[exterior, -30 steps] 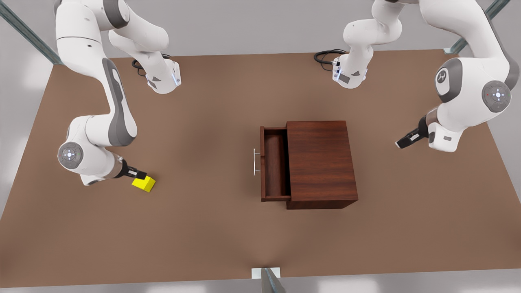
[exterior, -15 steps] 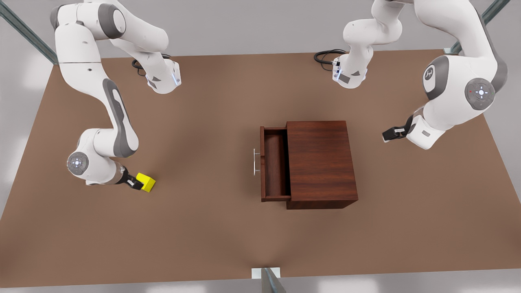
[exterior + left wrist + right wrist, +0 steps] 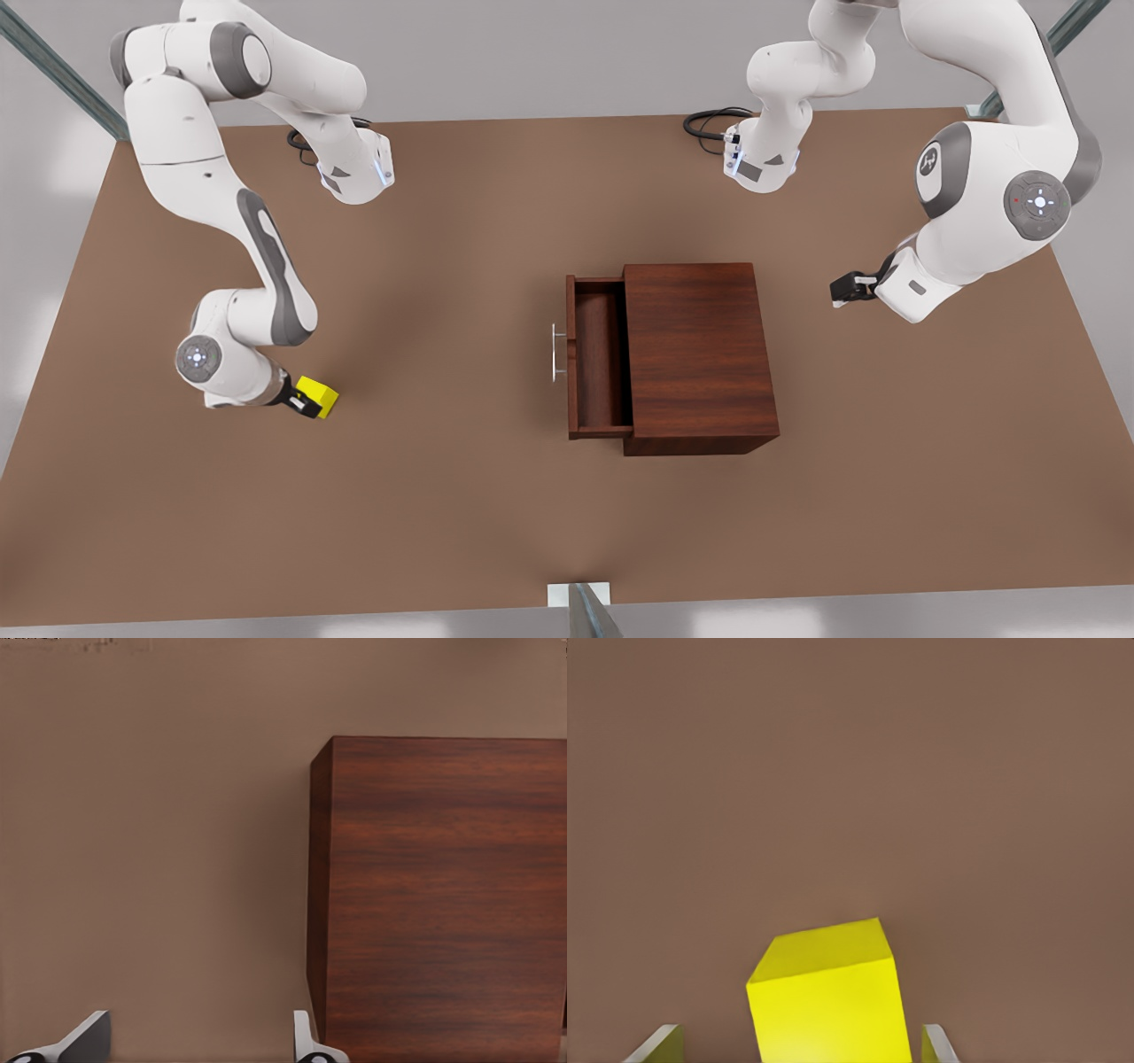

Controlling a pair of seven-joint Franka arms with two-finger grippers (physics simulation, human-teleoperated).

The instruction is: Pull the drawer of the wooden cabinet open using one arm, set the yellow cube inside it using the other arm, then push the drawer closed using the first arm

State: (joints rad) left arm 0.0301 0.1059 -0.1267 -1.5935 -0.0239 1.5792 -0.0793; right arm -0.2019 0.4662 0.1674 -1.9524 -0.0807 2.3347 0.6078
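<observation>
On smooth brown table, right jaws (image 3: 799, 1043) spread around yellow cube (image 3: 828, 997), left jaws (image 3: 195, 1041) spread, empty.

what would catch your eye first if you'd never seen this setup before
The small bright yellow cube on the brown table's front-view left, with the right hand open around it. Next, the dark reddish-brown wooden cabinet at centre, its drawer pulled open, and the left hand waiting open behind it.

There is one cabinet (image 3: 700, 354) with one open drawer (image 3: 601, 359) carrying one handle (image 3: 555, 352). One cube (image 3: 318, 395) sits on one table (image 3: 461, 496). Two arms work there, each with one gripper: left (image 3: 839, 291), right (image 3: 299, 400).
</observation>
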